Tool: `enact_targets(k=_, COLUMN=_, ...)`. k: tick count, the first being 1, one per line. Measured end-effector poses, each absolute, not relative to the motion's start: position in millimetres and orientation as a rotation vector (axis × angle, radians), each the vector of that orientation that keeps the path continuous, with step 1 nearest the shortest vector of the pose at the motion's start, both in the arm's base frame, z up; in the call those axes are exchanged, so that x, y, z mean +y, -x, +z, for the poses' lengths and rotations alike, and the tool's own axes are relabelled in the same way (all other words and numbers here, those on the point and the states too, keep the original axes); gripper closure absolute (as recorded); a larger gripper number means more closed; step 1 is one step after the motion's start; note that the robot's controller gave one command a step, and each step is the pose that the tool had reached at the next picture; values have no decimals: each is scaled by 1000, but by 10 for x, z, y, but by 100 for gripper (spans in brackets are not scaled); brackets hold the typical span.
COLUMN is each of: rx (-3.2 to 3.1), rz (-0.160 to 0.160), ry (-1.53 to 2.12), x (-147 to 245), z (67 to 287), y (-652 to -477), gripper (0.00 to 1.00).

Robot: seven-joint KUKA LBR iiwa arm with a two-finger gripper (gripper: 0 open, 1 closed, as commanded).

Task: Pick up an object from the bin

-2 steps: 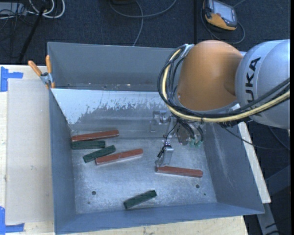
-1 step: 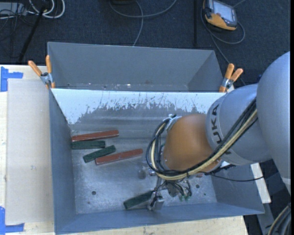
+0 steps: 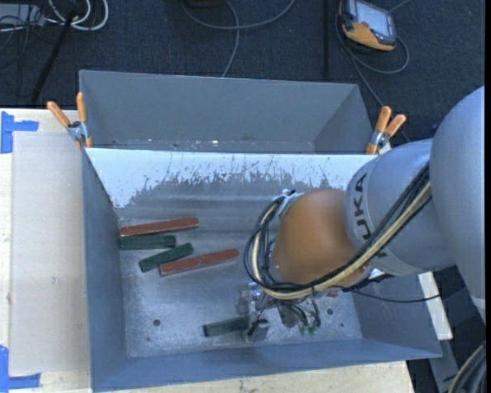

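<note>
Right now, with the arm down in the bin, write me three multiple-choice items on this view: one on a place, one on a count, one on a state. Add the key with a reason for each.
1. Where in the grey bin is the gripper?
A. at the far wall
B. near the front wall, at the right end of a dark flat stick
C. in the back left corner

2. How many reddish-brown flat sticks lie in the bin?
A. one
B. two
C. four

3. How is the dark stick by the gripper placed?
A. lying on the bin floor
B. standing on end
C. lifted above the rim

Key:
1 B, as the gripper sits low by the front wall at that stick's right end.
2 B, one reddish-brown stick lies further back and the other nearer the middle.
3 A, it lies along the floor.
</note>
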State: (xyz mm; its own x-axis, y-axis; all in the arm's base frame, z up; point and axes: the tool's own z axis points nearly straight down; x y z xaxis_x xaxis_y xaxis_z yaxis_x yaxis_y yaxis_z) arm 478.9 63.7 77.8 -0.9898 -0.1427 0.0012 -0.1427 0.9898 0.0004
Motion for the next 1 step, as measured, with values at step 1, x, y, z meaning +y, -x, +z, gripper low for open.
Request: enact_targets(k=1, rx=-3135, rz=-1, ry=-300, x=717, z=2124, y=-4782, gripper=100)
